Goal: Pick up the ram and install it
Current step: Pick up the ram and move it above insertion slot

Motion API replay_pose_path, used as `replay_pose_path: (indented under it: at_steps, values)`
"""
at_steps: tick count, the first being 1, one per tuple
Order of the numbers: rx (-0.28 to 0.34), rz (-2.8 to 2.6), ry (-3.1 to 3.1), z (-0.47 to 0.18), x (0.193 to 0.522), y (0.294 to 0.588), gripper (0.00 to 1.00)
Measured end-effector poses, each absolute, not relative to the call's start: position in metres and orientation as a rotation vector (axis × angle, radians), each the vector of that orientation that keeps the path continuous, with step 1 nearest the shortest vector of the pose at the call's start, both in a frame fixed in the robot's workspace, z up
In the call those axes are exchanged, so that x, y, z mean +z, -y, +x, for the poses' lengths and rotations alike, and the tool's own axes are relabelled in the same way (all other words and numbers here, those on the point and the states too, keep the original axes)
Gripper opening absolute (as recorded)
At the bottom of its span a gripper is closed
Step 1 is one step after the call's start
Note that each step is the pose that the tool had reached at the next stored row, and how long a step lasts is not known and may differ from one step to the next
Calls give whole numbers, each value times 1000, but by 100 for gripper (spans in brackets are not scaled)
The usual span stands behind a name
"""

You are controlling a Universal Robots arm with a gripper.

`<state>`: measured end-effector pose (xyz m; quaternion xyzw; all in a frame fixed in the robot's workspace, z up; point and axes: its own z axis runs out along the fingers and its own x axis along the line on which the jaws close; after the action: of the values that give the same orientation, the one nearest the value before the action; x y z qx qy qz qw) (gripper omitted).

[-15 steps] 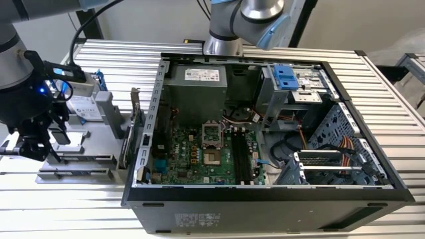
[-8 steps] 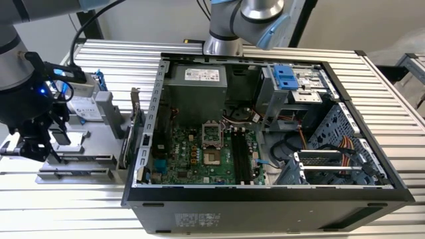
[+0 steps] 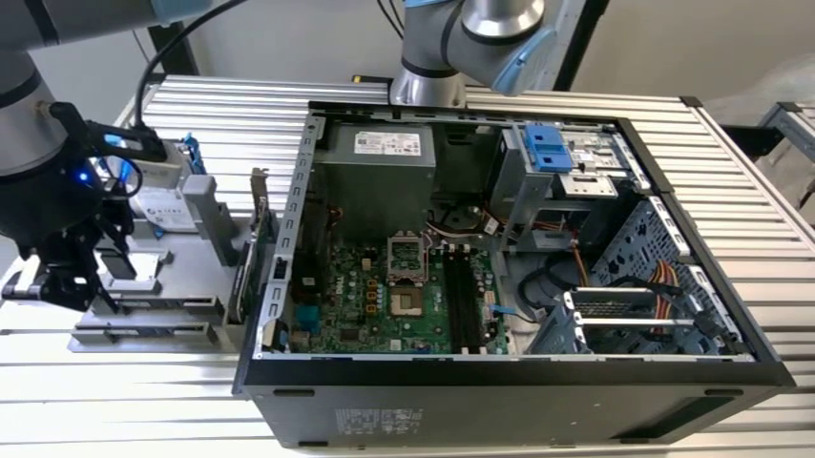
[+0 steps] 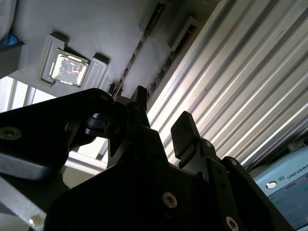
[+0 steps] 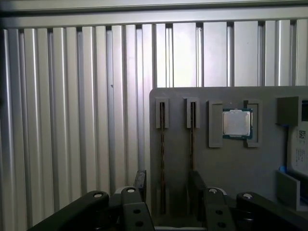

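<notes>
pick-up step: the gripper [image 5: 168,180], fingers [image 5: 141,185] open and empty, hovers at the grey holder [image 5: 231,168], seemingly straddling the ram [image 5: 162,159] standing on edge in its slot; closing calls for careful centring.

A robotics lab or test workcell for computer assembly. A ribbed aluminium table [image 3: 229,105] carries an open desktop computer case [image 3: 510,370] with its green motherboard [image 3: 369,310] exposed. Beside it, a grey fixture plate [image 5: 240,168] holds loose parts: the ram [image 5: 162,144] on edge in a slot and a processor chip [image 5: 237,122] in a pocket. An industrial robot arm [image 3: 26,124] hangs over the plate.
</notes>
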<state>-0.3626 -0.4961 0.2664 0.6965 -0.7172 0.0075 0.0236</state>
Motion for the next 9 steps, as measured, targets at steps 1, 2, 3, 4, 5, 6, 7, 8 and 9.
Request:
replay_pose_path:
  at_steps: [1, 2, 3, 4, 5, 6, 7, 8, 9]
  values:
    - [23, 2156, 2220, -363, 266, 496, 100]
    - [23, 2156, 2220, -363, 266, 496, 100]
    - [23, 2156, 2220, -363, 265, 496, 100]
    - [23, 2156, 2220, -363, 265, 496, 100]
    - [23, 2156, 2220, -363, 265, 496, 100]
    - [23, 2156, 2220, -363, 265, 496, 100]
    - [23, 2156, 2220, -363, 264, 496, 100]
    - [23, 2156, 2220, -363, 264, 496, 100]
    - [24, 2156, 2220, -363, 263, 496, 100]
